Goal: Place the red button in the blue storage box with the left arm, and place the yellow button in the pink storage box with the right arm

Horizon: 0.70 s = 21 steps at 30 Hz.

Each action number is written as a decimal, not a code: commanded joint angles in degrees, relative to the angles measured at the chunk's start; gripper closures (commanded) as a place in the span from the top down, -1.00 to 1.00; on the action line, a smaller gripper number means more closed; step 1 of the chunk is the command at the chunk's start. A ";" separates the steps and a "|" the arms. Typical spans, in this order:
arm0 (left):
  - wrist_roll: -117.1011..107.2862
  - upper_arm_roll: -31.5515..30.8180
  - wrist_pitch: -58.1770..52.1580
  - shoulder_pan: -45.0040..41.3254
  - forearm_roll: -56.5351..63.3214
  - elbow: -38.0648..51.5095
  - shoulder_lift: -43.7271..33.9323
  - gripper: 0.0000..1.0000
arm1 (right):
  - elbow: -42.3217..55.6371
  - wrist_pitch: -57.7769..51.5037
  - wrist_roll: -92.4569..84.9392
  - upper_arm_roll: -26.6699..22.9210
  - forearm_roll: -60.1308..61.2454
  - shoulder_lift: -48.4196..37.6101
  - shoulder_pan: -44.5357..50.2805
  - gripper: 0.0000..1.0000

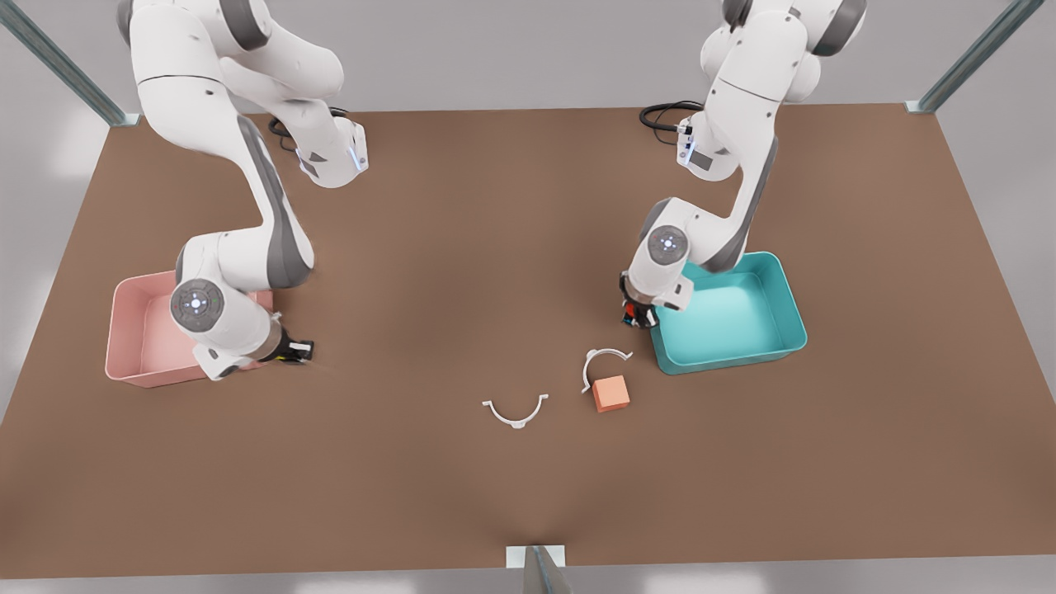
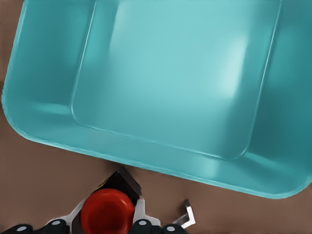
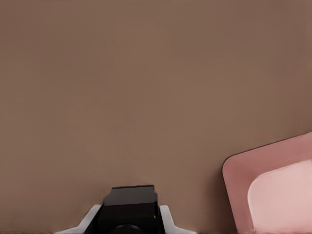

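1. Front view: the left end effector (image 1: 638,314) hangs just beside the blue storage box (image 1: 788,289), at the rim on the front view's left.
2. Left wrist view: its fingers are closed on the red button (image 2: 107,212), above the brown surface (image 1: 495,247).
3. The right end effector (image 1: 294,351) sits beside the pink storage box (image 1: 124,330), gripping a black block with a yellow edge, presumably the yellow button (image 3: 129,207).
4. An orange cube (image 1: 611,393) and two white clips (image 1: 516,412) lie between the boxes.

Red button (image 2: 107,212) beside blue storage box (image 2: 44,131) (box empty)
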 commanded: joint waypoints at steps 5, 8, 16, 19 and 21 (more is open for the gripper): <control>14.13 4.39 -16.41 0.10 0.03 0.54 -10.10 0.07 | -6.39 -4.36 -24.99 0.21 -0.20 -5.73 -9.90 -0.02; 22.91 9.75 -20.72 0.10 -0.06 0.54 -12.82 0.07 | -7.44 -4.36 -29.30 0.12 -0.20 -7.05 -13.23 -0.02; 31.01 15.12 -11.84 -0.25 -1.29 0.63 -2.37 0.07 | -7.62 1.44 -41.25 0.03 -0.38 0.24 -22.99 -0.01; 31.01 14.86 -9.82 -0.34 -1.38 0.63 -0.34 0.16 | -7.62 4.08 -45.12 0.03 -0.20 3.94 -26.16 0.03; 30.92 14.86 -10.17 -0.43 -2.08 0.63 -0.70 1.00 | -7.53 4.43 -45.30 0.03 -0.11 6.22 -27.39 0.18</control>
